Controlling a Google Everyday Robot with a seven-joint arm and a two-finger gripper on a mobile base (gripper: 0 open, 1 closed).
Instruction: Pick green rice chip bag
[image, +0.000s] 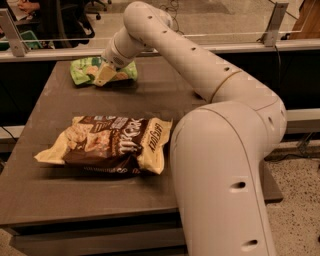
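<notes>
The green rice chip bag (82, 70) lies flat at the far left of the dark table (165, 100). It is light green with pale chips pictured on it. My gripper (104, 76) is at the end of the white arm, down over the middle of the bag and covering part of it. One cream finger (103, 74) shows, pointing down onto the bag.
A larger brown-and-cream bag (107, 143) lies in the front middle of the table. My arm's big white links (220, 165) fill the right side and hide that part of the table. A glass rail (225, 35) runs behind the table's far edge.
</notes>
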